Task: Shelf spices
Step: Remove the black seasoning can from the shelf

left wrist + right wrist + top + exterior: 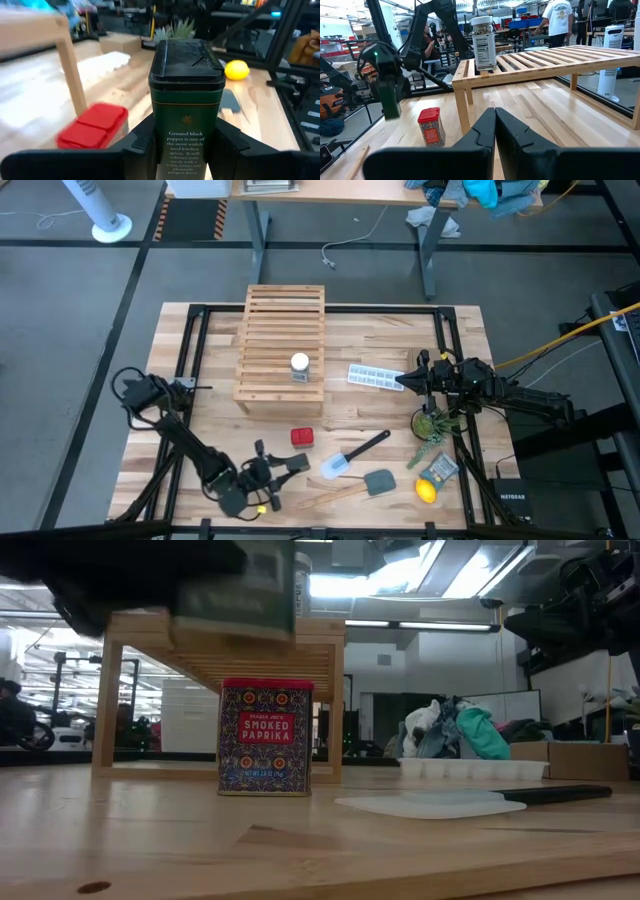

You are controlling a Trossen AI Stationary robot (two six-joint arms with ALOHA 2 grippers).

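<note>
The wooden slatted shelf stands at the table's far middle. On its near right part stands the clear jar with a white lid. The red paprika tin stands upright on the table in front of the shelf. My left gripper, near the table's front edge and left of the red tin, is shut on a dark green pepper tin with a black lid. My right gripper waits shut at the right. My left gripper pinches the pepper tin's lower body between its two fingers, one on each opposite side wall. The fingers come roughly level from the table's near left. The tin stands upright in the hold, lid up, lifted clear of the table.
A white ice-cube tray lies right of the shelf. A black-handled white spatula and a grey one lie right of the red tin. A small plant, a packet and a lemon sit at the near right.
</note>
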